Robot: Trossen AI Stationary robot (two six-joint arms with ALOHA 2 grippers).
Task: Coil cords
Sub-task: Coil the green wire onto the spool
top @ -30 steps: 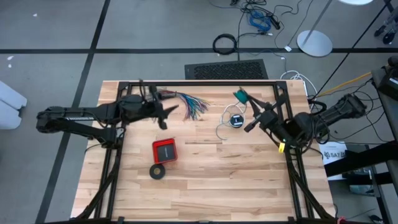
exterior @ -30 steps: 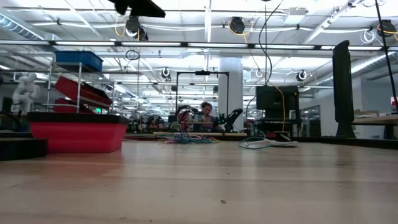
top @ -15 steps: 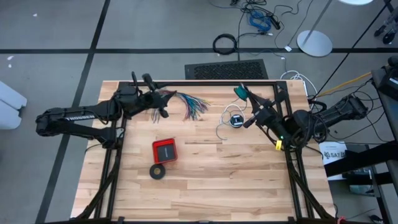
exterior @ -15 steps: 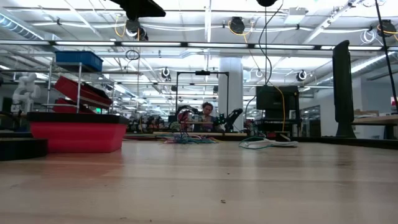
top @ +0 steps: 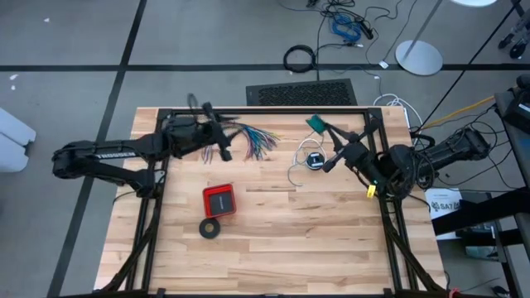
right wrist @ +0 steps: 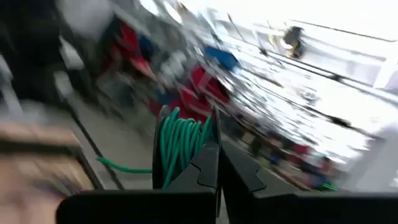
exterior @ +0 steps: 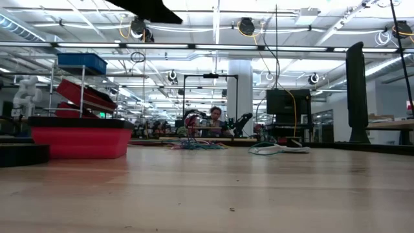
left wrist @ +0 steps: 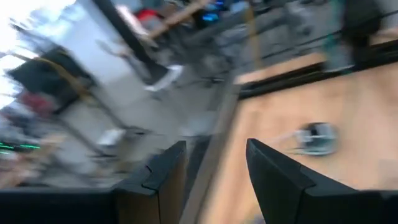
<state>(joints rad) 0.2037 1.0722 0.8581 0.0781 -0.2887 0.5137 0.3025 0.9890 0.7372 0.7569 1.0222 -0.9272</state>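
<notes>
Since the earlier frame, left end effector [top: 217, 131] advanced slightly toward the surface's [top: 273, 240] far edge, fingers parted, empty. Right end effector [top: 325, 127] clamps teal-green wire coil [top: 315, 124] aloft.

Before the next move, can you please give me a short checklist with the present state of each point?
1. Right gripper shut on the green wire coil: ok.
2. Coil lifted clear of the table: ok.
3. Left gripper open, holding nothing: ok.
4. White cord with its black round piece coiled: not ok, lies loose.
5. Left gripper clear of the many-coloured wires: cannot tell.
</notes>
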